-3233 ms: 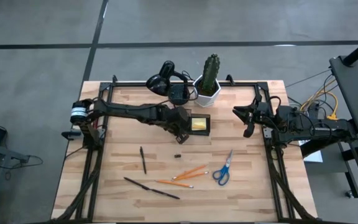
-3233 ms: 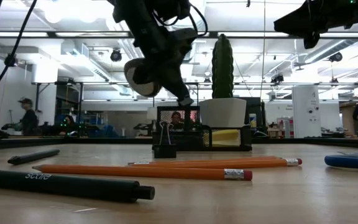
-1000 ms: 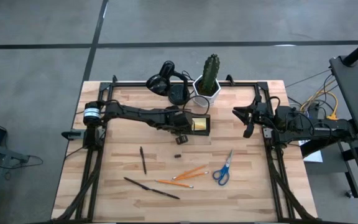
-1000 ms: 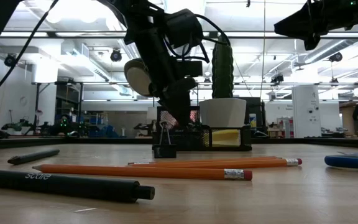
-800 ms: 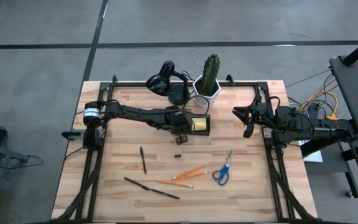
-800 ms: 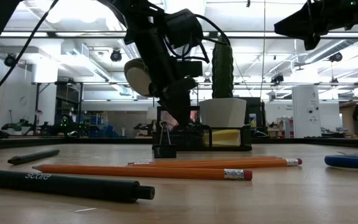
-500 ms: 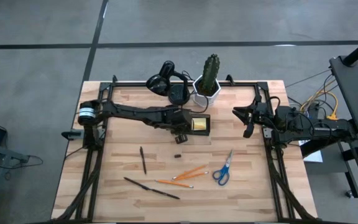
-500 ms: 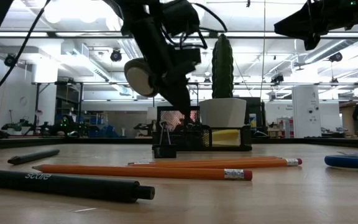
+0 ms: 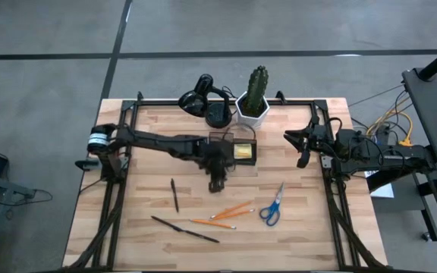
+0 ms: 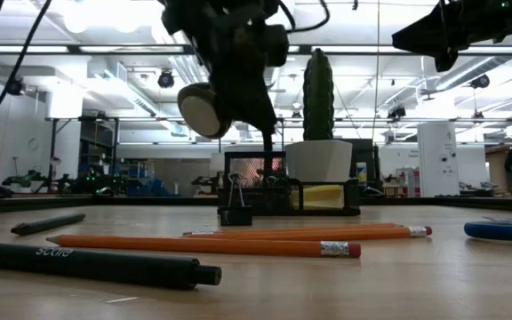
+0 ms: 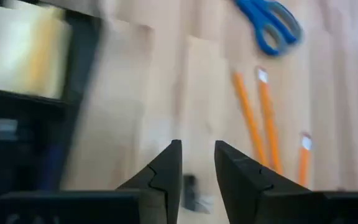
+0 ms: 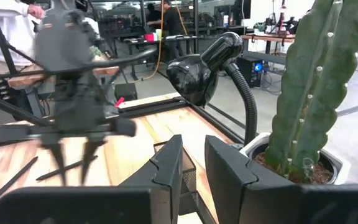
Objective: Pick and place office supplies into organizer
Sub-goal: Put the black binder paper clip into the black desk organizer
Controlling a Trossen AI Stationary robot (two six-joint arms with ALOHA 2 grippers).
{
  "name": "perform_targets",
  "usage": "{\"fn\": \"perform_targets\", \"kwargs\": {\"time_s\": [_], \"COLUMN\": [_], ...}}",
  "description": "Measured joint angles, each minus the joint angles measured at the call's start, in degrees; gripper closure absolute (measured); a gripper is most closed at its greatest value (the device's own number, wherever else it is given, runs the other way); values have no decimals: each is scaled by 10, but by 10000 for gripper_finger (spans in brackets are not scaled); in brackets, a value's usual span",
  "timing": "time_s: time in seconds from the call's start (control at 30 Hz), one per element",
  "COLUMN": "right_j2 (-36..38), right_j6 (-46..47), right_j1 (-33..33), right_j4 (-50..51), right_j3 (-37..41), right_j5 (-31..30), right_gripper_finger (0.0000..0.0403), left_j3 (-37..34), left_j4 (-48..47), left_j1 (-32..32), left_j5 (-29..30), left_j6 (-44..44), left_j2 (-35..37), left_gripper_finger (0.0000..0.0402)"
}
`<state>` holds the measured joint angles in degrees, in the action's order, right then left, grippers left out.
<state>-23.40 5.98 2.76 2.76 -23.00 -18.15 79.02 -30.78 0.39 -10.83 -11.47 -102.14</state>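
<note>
The black organizer [image 9: 253, 144] stands mid-table with the yellow sticky pad [image 9: 243, 151] in its right compartment. My left gripper [image 9: 216, 184] hovers just near of it, tilted down and open on nothing. A small black binder clip [image 11: 191, 186] sits on the table below its fingertips [image 10: 236, 206]. Nearer the front edge lie blue scissors [image 9: 271, 206], orange pencils [image 9: 230, 211] and dark pens [image 9: 174, 195], all flat on the wood. My right gripper [image 9: 298, 148] waits at the right, level, narrowly open and holding nothing [image 12: 193, 146].
A black desk lamp [image 9: 203, 98] and a cactus in a white pot [image 9: 255, 102] stand behind the organizer at the far edge. Black frame rails run along the table's left and right sides. People show in the room beyond the table.
My left gripper has moved away from the organizer's left side and swung toward the table's near edge, tipping as it went. It now hangs over the binder clip. Nothing on the table has moved.
</note>
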Motion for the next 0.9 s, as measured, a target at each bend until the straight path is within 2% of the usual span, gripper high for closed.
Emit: {"fn": "perform_targets", "kwargs": {"time_s": [0.13, 0.3, 0.4, 0.73, 0.9], "right_j2": [0, 0, 0, 0, 0], "right_j6": [0, 0, -2, 0, 0], "right_j1": [0, 0, 0, 0, 0], "right_j4": [0, 0, 1, 5, 5], "right_j3": [0, 0, 0, 0, 0], "right_j5": [0, 0, 0, 0, 0], "right_gripper_finger": [346, 346, 346, 346, 346], "left_j3": [0, 0, 0, -9, -24], "left_j4": [-3, -12, -30, -45, -44], "left_j1": [-28, -42, -43, -48, -47], "left_j5": [-2, 5, 8, 10, 43], "left_j6": [13, -35, -54, -79, -79], "left_j2": [0, 0, -7, -37, -40], "left_gripper_finger": [282, 215, 193, 185, 185]}}
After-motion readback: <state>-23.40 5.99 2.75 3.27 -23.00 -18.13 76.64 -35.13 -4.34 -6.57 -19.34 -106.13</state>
